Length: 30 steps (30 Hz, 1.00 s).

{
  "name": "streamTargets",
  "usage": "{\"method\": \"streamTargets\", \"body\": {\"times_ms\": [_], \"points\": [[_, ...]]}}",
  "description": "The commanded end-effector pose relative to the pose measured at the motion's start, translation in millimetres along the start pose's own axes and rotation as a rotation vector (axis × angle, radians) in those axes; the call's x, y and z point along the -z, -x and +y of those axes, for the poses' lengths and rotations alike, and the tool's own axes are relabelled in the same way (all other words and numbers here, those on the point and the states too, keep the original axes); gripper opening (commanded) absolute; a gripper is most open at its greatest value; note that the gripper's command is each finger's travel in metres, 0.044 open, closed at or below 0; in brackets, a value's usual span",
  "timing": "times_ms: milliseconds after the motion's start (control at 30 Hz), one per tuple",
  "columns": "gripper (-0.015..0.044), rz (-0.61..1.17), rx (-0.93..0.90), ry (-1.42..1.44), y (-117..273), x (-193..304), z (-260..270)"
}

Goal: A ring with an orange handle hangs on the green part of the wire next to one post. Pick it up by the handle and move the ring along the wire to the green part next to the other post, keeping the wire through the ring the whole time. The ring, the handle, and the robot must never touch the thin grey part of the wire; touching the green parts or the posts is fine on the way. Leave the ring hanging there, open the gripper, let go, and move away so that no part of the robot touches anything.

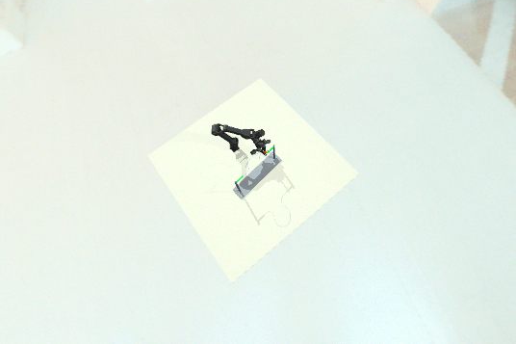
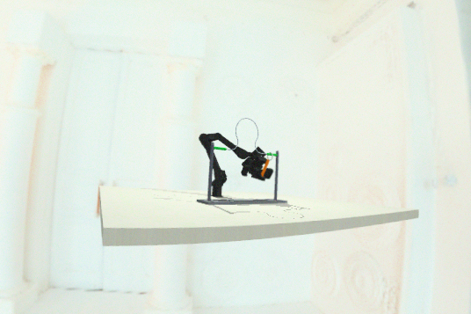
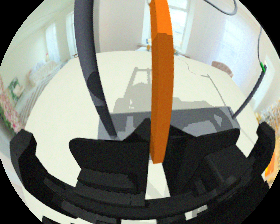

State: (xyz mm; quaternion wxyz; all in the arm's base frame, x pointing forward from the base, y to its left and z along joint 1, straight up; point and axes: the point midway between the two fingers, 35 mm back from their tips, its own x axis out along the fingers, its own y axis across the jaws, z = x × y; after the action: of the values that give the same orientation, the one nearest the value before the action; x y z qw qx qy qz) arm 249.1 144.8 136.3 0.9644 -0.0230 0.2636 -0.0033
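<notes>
The orange handle (image 1: 265,152) (image 2: 265,168) (image 3: 162,75) slants down from the small ring (image 2: 270,157). The ring is around the green part (image 2: 273,154) beside the right post (image 2: 276,178) in the exterior view; whether it touches the wire is too small to tell. My gripper (image 3: 151,121) is shut on the handle's lower part. The other green part (image 1: 239,179) (image 2: 220,149) (image 3: 263,67) is beside the far post (image 2: 211,176) (image 3: 251,95). The thin grey wire (image 2: 246,118) rises in a tall loop between the green parts. The ring is out of the wrist view.
The near post (image 3: 86,55) stands left of the handle in the wrist view. Both posts rise from a dark grey base (image 1: 257,175) (image 2: 246,201). The arm (image 1: 237,130) (image 2: 226,141) reaches in from behind the wire, and its wrist is below wire height.
</notes>
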Motion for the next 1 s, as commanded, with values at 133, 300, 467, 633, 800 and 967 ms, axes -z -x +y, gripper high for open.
{"method": "streamTargets", "body": {"times_ms": [133,300,467,633,800,967], "points": [[-0.0097,0.0,0.0,0.0,0.0,0.0,0.0],[0.0034,0.0,0.0,0.0,0.0,0.0,0.0],[0.016,0.001,0.0,0.0,1.6,0.2,0.3],[0.016,0.007,0.002,-0.003,14.5,1.3,1.7],[0.016,0.009,0.003,-0.005,31.3,2.0,1.8],[0.016,0.005,0.004,-0.004,47.5,1.8,-0.1]]}}
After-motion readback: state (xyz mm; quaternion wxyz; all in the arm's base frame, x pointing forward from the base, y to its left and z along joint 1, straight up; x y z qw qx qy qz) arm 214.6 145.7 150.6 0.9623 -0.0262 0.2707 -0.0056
